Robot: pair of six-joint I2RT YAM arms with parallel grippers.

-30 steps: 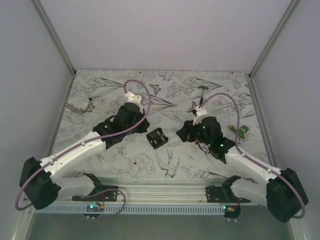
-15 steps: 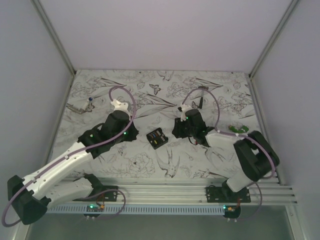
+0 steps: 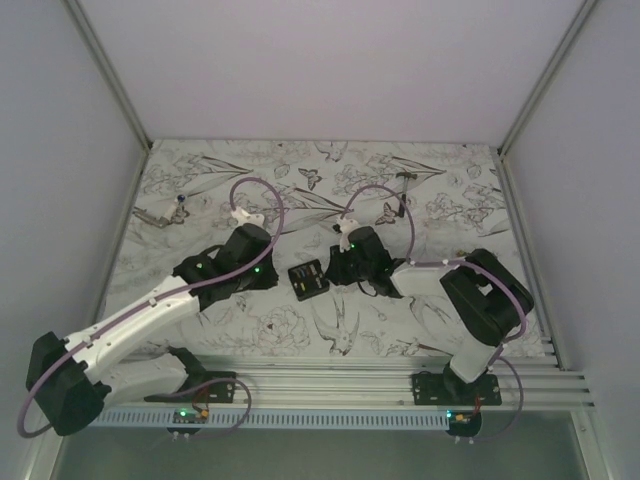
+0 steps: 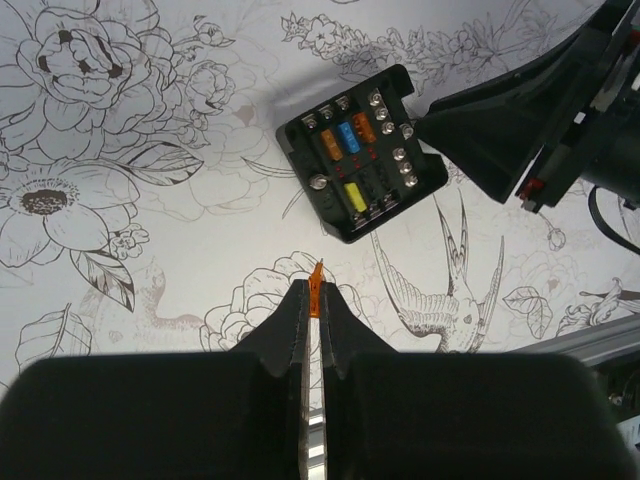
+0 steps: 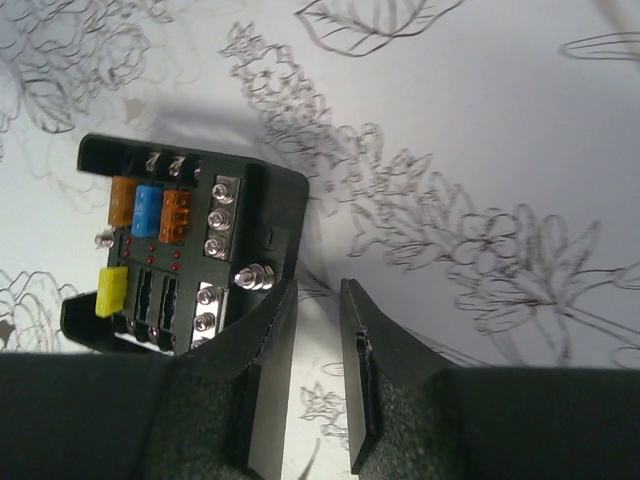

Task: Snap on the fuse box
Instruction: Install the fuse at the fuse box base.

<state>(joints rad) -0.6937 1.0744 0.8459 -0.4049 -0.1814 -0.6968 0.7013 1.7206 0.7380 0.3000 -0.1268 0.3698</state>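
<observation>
The fuse box (image 3: 308, 279) is a small black box lying flat on the flower-print table, mid-centre. In the left wrist view it (image 4: 362, 153) shows orange, blue and yellow fuses and metal screws. My left gripper (image 4: 315, 290) is shut on a small orange fuse (image 4: 316, 275) and hovers short of the box, left of it in the top view (image 3: 272, 274). My right gripper (image 5: 320, 285) has its jaws a narrow gap apart with nothing between them. It sits right against the box's right side (image 5: 180, 250), one finger (image 5: 270, 330) overlapping the box's corner.
A small hammer-like tool (image 3: 160, 213) lies at the back left. A small dark item (image 3: 404, 178) lies at the back right. A metal rail (image 3: 330, 385) runs along the near edge. Grey walls close in both sides.
Only the right arm has moved in toward the fuse box. The right arm folded and swung left until its gripper reached the box's right side. The left gripper moved a little left and toward the near edge.
</observation>
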